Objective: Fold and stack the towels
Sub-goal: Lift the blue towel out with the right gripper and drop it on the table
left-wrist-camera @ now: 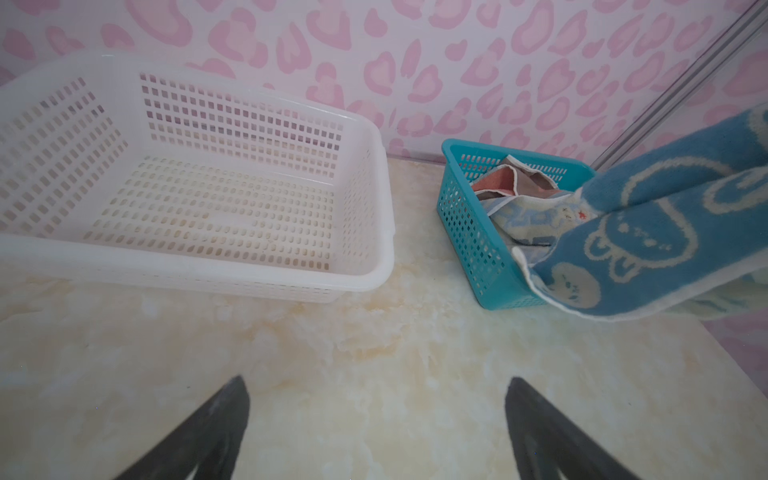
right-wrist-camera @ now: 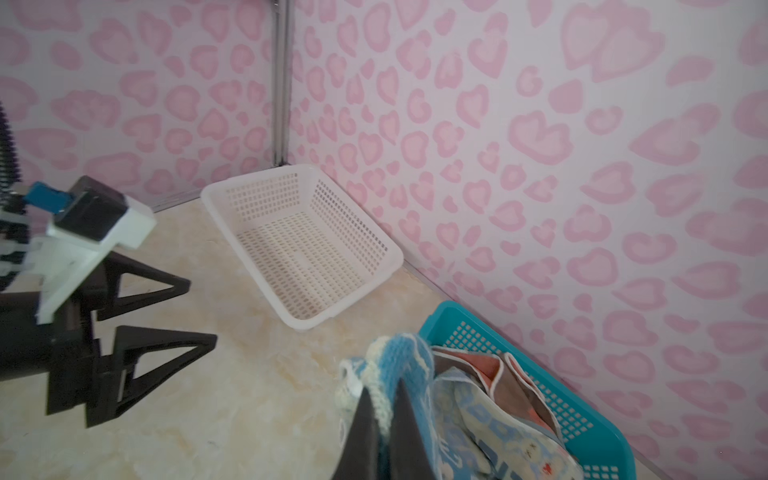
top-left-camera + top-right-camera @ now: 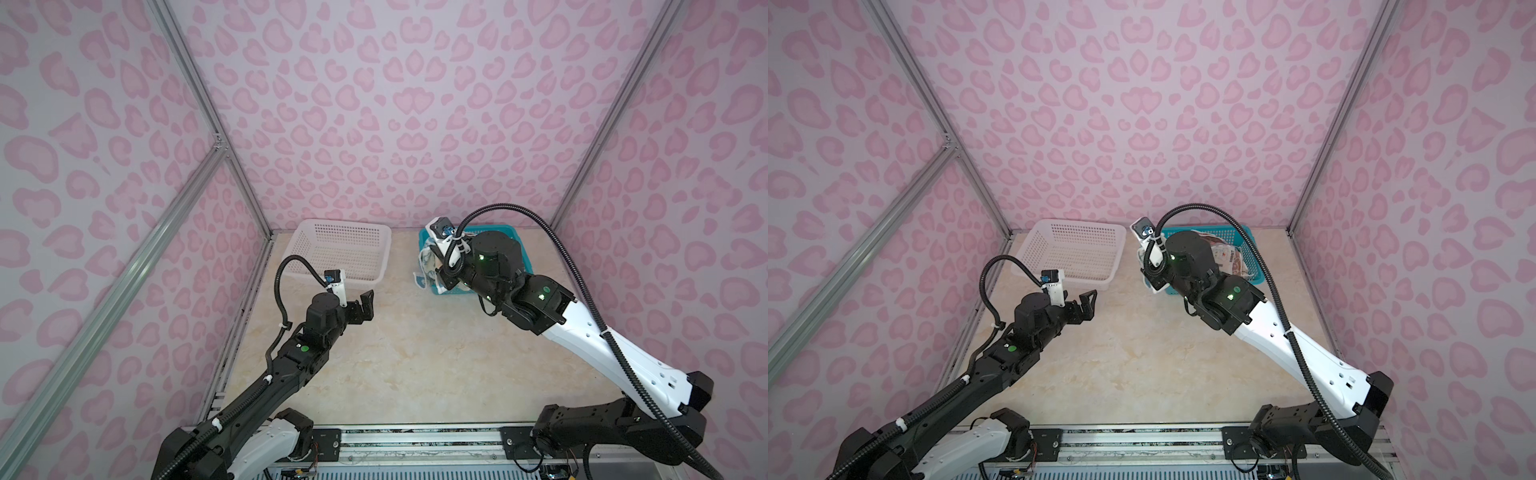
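Right hand (image 2: 382, 390) pinches the rabbit towel (image 1: 648, 232), seemingly lifting it from the teal basket (image 1: 465, 224); the empty, wide-open left hand (image 1: 376, 380) must next catch a corner.

Pink walls (image 3: 415, 104) printed with rosy, heart-like blotches close in on three sides, joined at the corners by bare aluminium struts (image 3: 219, 143). The desk (image 3: 415, 353) below has a glossy cream marble look, with a metal rail (image 3: 415, 440) along its near edge. The light is soft and even.
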Action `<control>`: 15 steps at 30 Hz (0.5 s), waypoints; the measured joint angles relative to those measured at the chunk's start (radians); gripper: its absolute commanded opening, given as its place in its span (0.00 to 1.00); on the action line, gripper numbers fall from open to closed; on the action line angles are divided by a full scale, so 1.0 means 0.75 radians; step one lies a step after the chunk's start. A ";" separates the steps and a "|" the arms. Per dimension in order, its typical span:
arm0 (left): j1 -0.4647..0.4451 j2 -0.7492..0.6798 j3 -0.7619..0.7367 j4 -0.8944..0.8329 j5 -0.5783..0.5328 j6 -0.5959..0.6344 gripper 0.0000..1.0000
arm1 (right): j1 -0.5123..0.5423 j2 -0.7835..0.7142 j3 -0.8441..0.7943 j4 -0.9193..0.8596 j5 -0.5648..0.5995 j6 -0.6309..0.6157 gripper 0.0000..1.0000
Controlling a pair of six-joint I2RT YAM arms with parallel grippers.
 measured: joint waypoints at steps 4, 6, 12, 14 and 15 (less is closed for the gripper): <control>0.000 -0.083 -0.014 -0.004 -0.028 0.000 0.98 | 0.081 0.084 0.009 0.037 -0.050 -0.009 0.00; -0.001 -0.117 -0.024 -0.007 -0.038 0.000 0.97 | 0.083 0.137 -0.003 0.052 -0.053 0.003 0.00; -0.001 -0.168 -0.052 -0.025 -0.041 0.002 0.97 | 0.082 0.314 -0.087 0.113 -0.034 0.074 0.00; -0.001 -0.168 -0.052 -0.039 -0.037 0.011 0.98 | 0.072 0.362 -0.104 0.126 -0.028 0.106 0.00; -0.001 -0.167 -0.052 -0.046 -0.035 0.012 0.98 | 0.060 0.387 -0.112 0.139 -0.024 0.125 0.00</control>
